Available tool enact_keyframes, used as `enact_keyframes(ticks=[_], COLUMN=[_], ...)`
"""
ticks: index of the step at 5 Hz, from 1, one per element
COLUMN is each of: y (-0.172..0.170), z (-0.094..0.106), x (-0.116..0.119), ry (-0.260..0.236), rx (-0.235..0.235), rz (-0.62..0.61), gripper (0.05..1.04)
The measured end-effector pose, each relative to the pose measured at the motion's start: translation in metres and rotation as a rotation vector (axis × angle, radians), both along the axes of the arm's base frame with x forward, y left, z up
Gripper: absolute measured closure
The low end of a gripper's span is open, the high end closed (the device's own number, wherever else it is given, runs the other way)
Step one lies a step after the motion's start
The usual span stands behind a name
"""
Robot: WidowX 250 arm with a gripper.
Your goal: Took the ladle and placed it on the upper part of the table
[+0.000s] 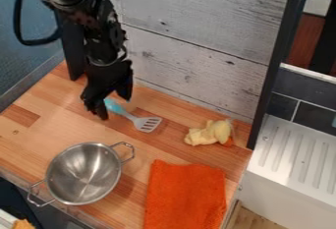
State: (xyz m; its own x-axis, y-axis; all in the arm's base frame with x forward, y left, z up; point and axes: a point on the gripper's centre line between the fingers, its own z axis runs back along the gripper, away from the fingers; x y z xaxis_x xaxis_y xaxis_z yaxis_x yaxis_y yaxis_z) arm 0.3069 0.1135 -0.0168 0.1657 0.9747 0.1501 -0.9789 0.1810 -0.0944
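Jaws parted by the spatula handle [117, 108], upper desk [162, 104]; placement looks done. You should lift vertically, avoiding drag.

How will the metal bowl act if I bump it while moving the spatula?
The bowl looks like thin, shiny metal, so probably stiff and fairly light for its size. Its rounded sides suggest it may rock or slide. The protruding wire handle could catch and swing it.
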Motion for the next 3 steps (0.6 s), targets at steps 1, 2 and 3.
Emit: enact_keyframes(ticks=[1, 2, 3], y=[0.0, 0.004, 0.005], z=[0.015, 0.037, 0.038], x=[0.001, 0.0, 0.0], ry=[-0.019, -0.071, -0.076], rx=[0.0, 0.03, 0.032], rz=[-0.007, -0.013, -0.011], gripper=[0.083, 0.083, 0.083])
